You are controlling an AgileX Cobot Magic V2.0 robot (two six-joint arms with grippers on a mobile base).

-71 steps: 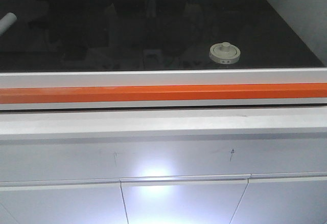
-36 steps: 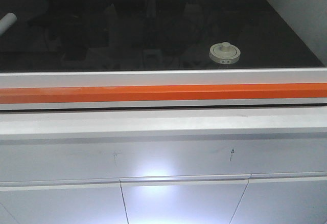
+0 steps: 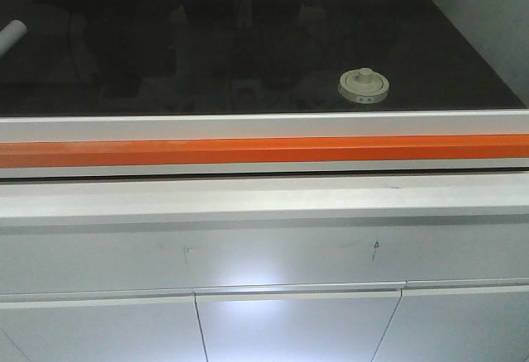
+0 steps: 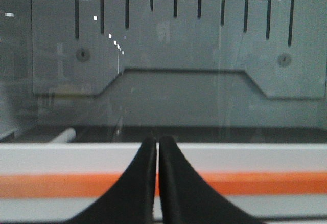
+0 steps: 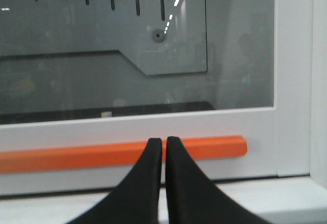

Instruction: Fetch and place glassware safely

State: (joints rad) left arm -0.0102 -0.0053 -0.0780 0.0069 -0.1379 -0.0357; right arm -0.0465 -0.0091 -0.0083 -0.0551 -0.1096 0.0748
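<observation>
The glass jar [image 3: 364, 86] with its off-white round lid and central knob stands on the black floor inside the cabinet, right of centre, behind the glass sash. My left gripper [image 4: 158, 141] is shut and empty, in front of the sash's white frame and orange handle [image 4: 265, 184]. My right gripper [image 5: 164, 141] is shut and empty, in front of the right end of the orange handle [image 5: 214, 147]. Neither gripper shows in the front view. Only the jar's knob shows in the right wrist view, just above the sash frame; the jar does not show in the left wrist view.
A plain white cylinder [image 3: 11, 35] lies at the far left on the black floor, also seen in the left wrist view [image 4: 64, 135]. The orange handle bar [image 3: 264, 149] runs across the sash frame. A white ledge [image 3: 264, 201] and cabinet doors [image 3: 297, 325] lie below. A slotted grey back panel [image 4: 168, 45] is behind.
Reflections in the glass shift slightly. The jar and cylinder have not moved.
</observation>
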